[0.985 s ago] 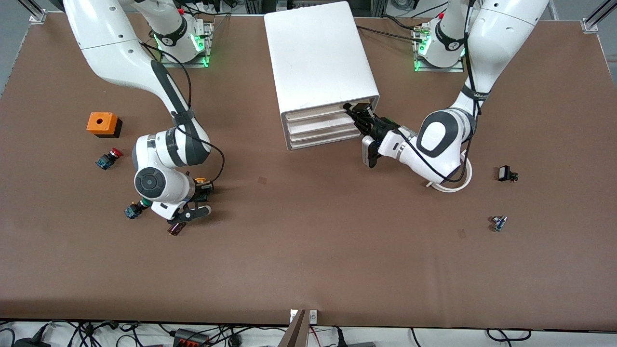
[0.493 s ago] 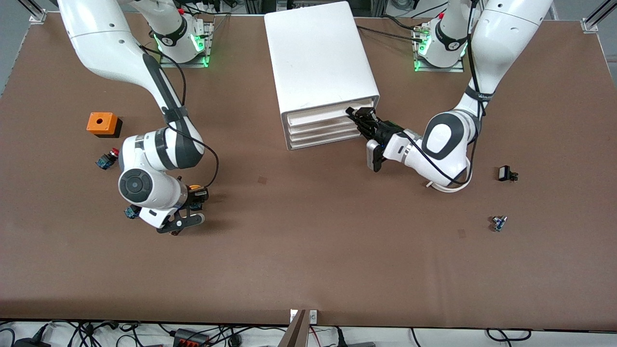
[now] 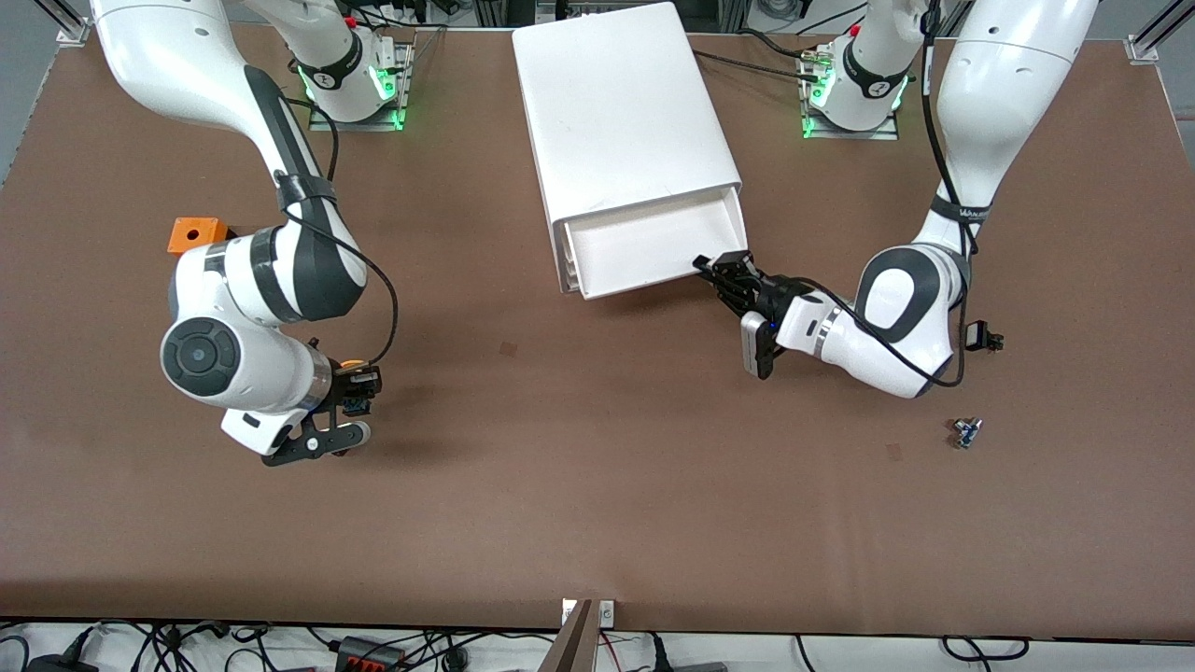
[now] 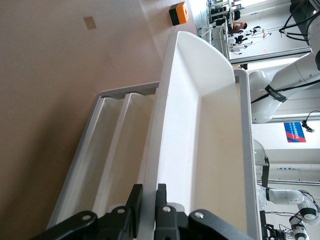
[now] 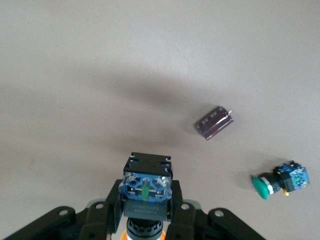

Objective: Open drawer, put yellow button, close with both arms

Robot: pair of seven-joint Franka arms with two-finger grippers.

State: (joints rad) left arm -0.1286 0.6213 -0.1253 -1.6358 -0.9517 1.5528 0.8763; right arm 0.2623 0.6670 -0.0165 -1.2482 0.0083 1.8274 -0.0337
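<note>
With the drawer (image 3: 653, 245) pulled well out of the cabinet (image 3: 621, 112), the opening step looks done — the left gripper (image 3: 724, 273) is clenched on the drawer's front edge; the right gripper (image 3: 350, 397), above the table toward the right arm's end, grips the yellow button (image 3: 351, 366) clear of the surface; carrying it to the drawer, dropping it in and closing remain.

the left arm (image 3: 971, 112) reaches down from its base with the elbow bent low, its forearm lying nearly level above the desk. the left gripper (image 3: 724, 271) has its jaws closed on the front rim of the drawer (image 3: 653, 245). the right arm (image 3: 233, 121) bends down over its end of the desk, and the right gripper (image 3: 350, 397), raised in the air, has its jaws clamped on the yellow button (image 5: 145, 187).
</note>
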